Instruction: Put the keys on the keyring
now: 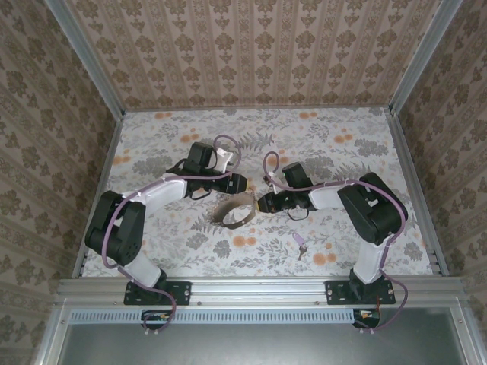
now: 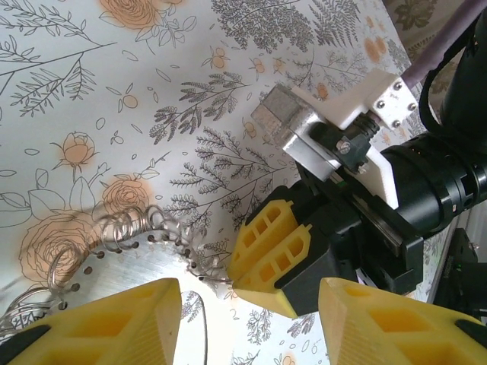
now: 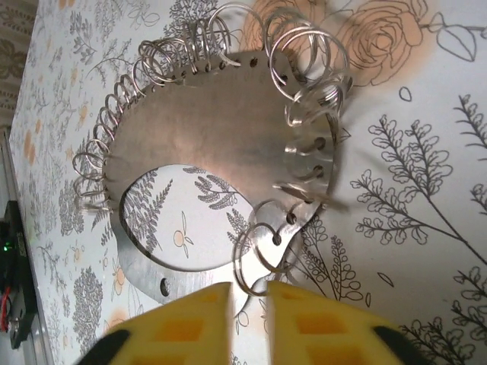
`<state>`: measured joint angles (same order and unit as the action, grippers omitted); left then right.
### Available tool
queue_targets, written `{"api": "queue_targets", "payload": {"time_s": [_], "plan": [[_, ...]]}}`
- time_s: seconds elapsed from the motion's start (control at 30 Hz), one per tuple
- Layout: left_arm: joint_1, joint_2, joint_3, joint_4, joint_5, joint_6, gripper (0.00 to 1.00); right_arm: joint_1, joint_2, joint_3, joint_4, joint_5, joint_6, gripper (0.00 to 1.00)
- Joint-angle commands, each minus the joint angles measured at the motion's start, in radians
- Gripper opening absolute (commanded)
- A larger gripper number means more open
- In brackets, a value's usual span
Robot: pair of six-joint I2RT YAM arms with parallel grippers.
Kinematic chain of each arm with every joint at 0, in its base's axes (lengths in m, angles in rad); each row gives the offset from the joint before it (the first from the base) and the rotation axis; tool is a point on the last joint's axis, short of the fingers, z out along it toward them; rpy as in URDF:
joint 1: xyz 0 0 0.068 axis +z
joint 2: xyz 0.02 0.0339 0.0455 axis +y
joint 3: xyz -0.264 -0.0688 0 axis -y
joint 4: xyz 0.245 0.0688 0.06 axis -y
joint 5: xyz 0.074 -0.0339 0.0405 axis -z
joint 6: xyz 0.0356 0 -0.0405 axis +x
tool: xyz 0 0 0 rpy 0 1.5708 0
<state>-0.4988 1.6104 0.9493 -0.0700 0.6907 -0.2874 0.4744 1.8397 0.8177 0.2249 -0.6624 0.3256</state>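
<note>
Right tool [image 3: 249, 293] sits slightly open at one split ring of the keyring [image 3: 221, 129]; left tool [image 2: 251, 304] hangs open beside it. Key [image 1: 300, 243] lies apart, near right: steady the keyring before fetching it.

Reaches in from both sides with elbows bent, left arm [image 1: 156, 192] stretched low toward centre, right arm [image 1: 329, 198] folded back inward. Holds left claw [image 1: 237, 182] spread wide, tips facing right claw [image 1: 262, 204] just beside it. Holds right fingers [image 3: 198, 323] slightly apart at a ring [image 3: 255, 258].
</note>
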Motion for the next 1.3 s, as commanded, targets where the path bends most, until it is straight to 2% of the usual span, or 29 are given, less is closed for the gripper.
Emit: {"api": "queue_targets", "payload": {"time_s": [0.0,0.07,0.53,1.27], "plan": [[-0.006,-0.021,-0.012,0.016,-0.005,0.005,0.52,-0.008,0.009,-0.012,0.027,0.016,0.012,0.27],[-0.006,-0.024,-0.013,0.017,-0.008,0.005,0.52,-0.008,0.008,-0.014,0.03,0.021,0.02,0.3],[-0.006,-0.06,-0.017,0.024,-0.033,-0.003,0.52,-0.008,0.02,-0.002,0.054,0.01,0.066,0.31],[-0.003,-0.085,-0.014,0.021,-0.042,-0.011,0.53,0.021,0.027,0.016,-0.012,0.056,0.033,0.27]]}}
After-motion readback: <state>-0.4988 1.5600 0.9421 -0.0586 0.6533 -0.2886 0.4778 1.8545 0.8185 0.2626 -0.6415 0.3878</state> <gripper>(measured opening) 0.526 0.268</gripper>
